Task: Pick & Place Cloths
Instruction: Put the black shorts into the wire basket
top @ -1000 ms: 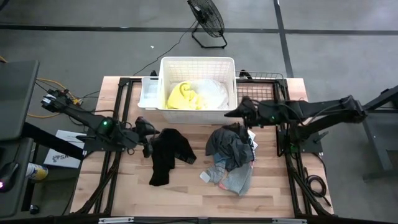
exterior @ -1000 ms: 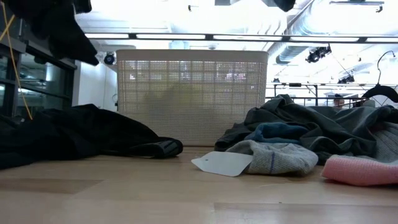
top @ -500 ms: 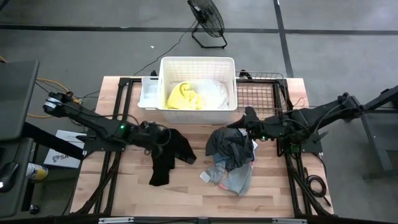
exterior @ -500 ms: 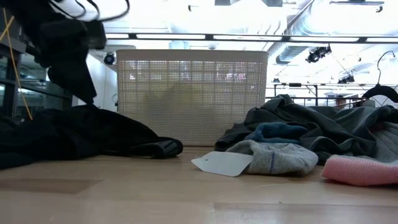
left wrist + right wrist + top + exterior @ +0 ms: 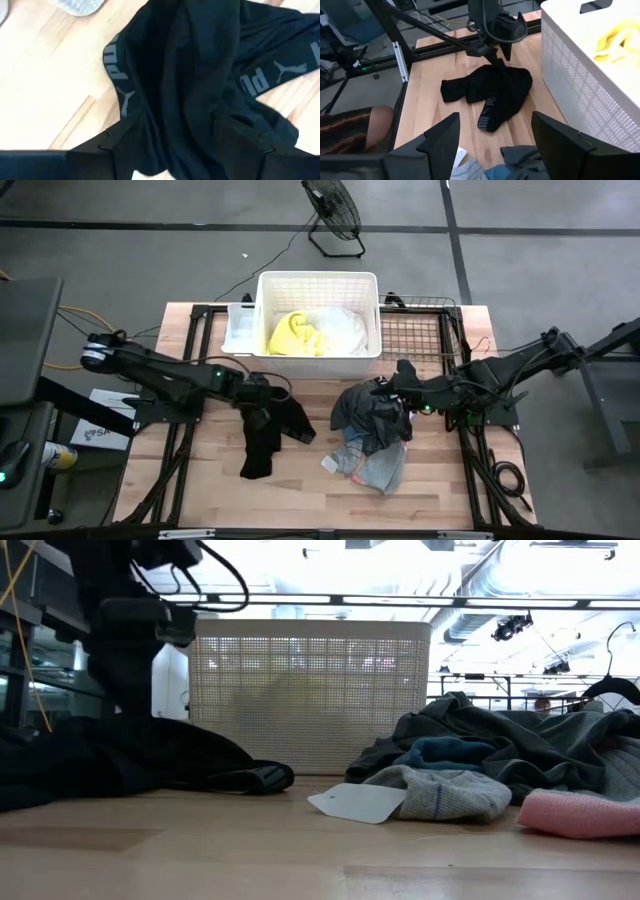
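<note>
Left hand (image 5: 262, 396) down at the top edge of the black cloth (image 5: 268, 430), fingers (image 5: 115, 145) spread either side of a raised fold, not yet pinching; cloth lies on the worktop (image 5: 300, 480) before the basket (image 5: 318, 285). Right hand (image 5: 398, 388) spread, over the grey cloth heap (image 5: 370, 420), gripping nothing.

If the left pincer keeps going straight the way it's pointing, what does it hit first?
Most likely the black cloth. The left pincer is open, pointing down, with the fabric bunched between its fingers and the wooden table underneath. Contact looks imminent, though depth is hard to judge.
</note>
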Tool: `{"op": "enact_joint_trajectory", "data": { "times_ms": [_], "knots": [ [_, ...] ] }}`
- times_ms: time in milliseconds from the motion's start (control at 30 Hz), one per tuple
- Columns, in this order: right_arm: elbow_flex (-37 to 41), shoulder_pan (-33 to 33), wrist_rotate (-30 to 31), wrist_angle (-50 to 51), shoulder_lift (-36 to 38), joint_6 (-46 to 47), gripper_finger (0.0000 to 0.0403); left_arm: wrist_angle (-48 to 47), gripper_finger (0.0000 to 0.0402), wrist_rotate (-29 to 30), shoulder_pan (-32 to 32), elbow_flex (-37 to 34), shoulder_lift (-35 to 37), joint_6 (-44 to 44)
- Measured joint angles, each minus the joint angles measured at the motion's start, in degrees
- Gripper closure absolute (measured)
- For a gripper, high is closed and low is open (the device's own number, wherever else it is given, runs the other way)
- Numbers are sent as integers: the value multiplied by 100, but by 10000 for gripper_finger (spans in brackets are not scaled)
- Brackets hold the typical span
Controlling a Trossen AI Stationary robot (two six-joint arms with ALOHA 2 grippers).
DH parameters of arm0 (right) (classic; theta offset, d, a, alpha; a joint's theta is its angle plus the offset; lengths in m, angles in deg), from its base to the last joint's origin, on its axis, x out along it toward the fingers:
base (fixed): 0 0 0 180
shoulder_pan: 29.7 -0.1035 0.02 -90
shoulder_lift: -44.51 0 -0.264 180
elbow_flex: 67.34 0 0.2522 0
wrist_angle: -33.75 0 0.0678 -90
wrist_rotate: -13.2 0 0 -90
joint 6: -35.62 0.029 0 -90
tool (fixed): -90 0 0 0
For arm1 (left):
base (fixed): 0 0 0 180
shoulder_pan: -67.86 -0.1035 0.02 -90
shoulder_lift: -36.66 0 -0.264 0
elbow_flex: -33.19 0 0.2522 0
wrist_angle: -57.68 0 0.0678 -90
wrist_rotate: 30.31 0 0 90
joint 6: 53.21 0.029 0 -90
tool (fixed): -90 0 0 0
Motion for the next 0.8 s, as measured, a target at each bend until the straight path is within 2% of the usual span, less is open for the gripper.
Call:
{"op": "enact_joint_trajectory", "data": {
  "times_ms": [167,367,500,700,800],
  "knots": [
    [0,0,-2,64,0,-2,165,14,171,-391,-18,91,-235,45],
    [0,4,-2,132,0,-24,165,72,171,-519,-18,93,-313,27],
    [0,4,-2,251,0,-18,165,27,171,-882,-18,91,-313,-16],
    [0,4,-3,273,0,-13,165,-876,171,-1064,-18,91,-313,7],
    [0,4,-4,272,0,-24,165,-1377,171,-1185,-18,89,-313,396]
  ]
}}
